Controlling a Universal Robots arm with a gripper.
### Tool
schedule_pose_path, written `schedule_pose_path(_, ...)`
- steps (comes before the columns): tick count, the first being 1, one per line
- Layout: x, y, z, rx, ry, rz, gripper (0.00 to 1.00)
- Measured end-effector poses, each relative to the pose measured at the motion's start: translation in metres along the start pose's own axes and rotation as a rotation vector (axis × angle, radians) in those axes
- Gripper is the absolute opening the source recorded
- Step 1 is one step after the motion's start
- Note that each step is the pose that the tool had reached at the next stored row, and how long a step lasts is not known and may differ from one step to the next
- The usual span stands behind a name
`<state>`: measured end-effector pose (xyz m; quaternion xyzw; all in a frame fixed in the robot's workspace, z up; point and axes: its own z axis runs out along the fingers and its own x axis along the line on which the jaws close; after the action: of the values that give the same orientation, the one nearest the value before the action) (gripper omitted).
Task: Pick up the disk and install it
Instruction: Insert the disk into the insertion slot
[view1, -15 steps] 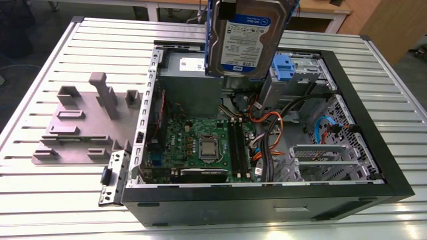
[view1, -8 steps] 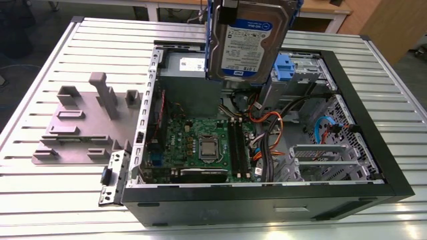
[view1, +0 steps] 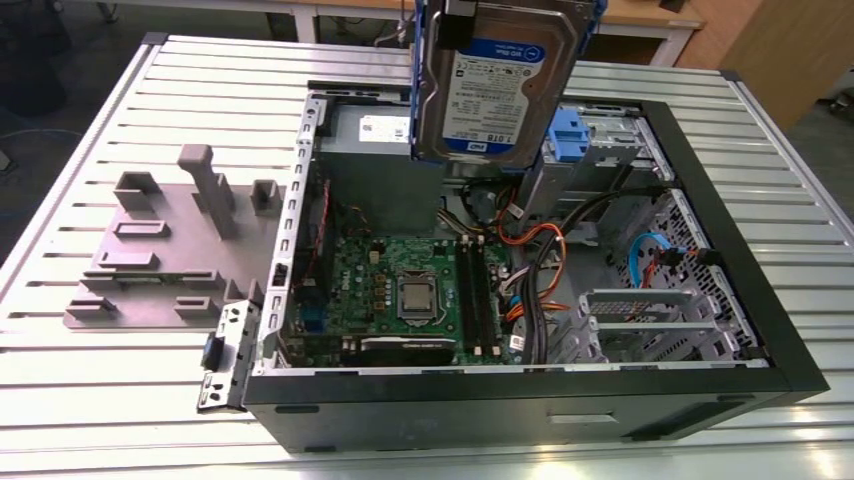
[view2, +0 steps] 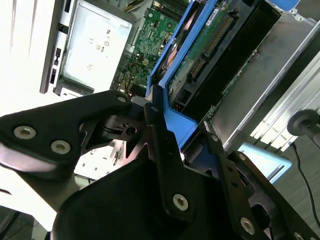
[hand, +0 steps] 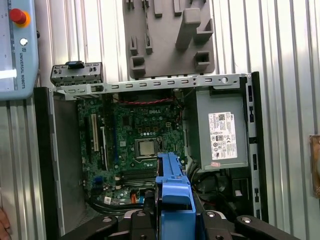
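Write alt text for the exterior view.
The disk, a silver drive in a blue carrier, hangs above an open computer case on a slatted metal table. Its motherboard lies exposed below, and a grey fixture plate sits to the exterior view's left.

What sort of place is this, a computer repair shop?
Probably a robotics lab bench, not a shop: an opened computer case lies on a ribbed metal table, a grey fixture plate sits beside it, and a robot hand holds the disk above the case.
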<state>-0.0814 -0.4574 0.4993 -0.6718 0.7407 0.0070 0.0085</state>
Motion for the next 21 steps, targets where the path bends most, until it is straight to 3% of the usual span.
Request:
schedule_pose_path(6,0.002,-0.0003,0.0,0.0001,0.0002,0.0,0.36)
schedule_pose_path(15,0.0148,-0.0014,0.0009,0.0,0.0003,0.0,0.36)
schedule_pose_path(21,0.016,-0.0022,0.0024,-0.0001,0.0002,-0.007,0.36)
